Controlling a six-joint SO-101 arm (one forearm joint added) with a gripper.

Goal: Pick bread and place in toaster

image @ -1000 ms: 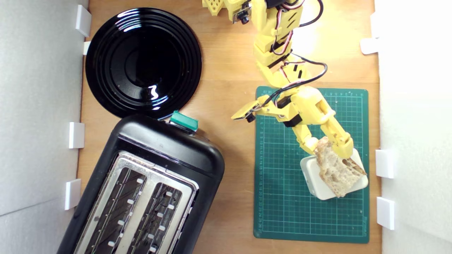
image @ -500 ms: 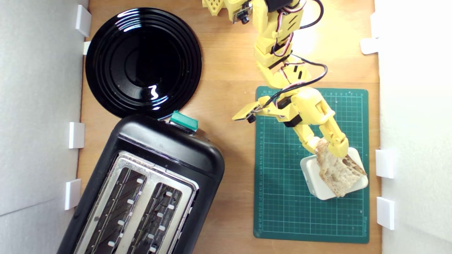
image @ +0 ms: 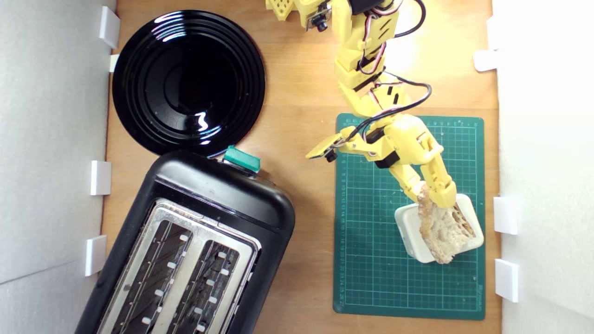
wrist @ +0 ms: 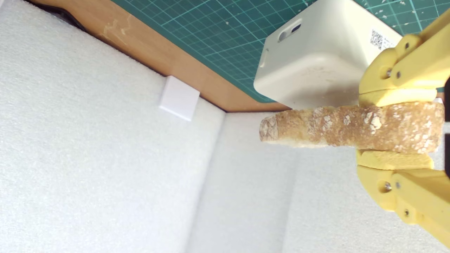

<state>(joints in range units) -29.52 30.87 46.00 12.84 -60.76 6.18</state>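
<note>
My yellow gripper (image: 432, 194) is shut on one end of the bread (image: 443, 229), a holey tan slice with brown crust. The slice is tilted up on edge over the off-white block (image: 410, 229) on the green mat. In the wrist view the bread (wrist: 337, 126) shows crust-on, clamped between both yellow fingers (wrist: 397, 96), with the block (wrist: 316, 52) behind it. The black toaster (image: 195, 250), with its silver slotted top and teal lever knob (image: 242, 160), stands at the exterior view's lower left, well apart from the gripper.
A round glossy black plate (image: 188, 81) lies at the exterior view's upper left, touching the toaster's end. The green cutting mat (image: 371, 260) covers the right side of the wooden table. White foam walls (image: 543, 162) with small white clips (image: 506, 214) border both sides.
The gripper has turned the bread slightly, so the slice has gone from leaning over the block to standing a little more on edge. The toaster and plate have not moved.
</note>
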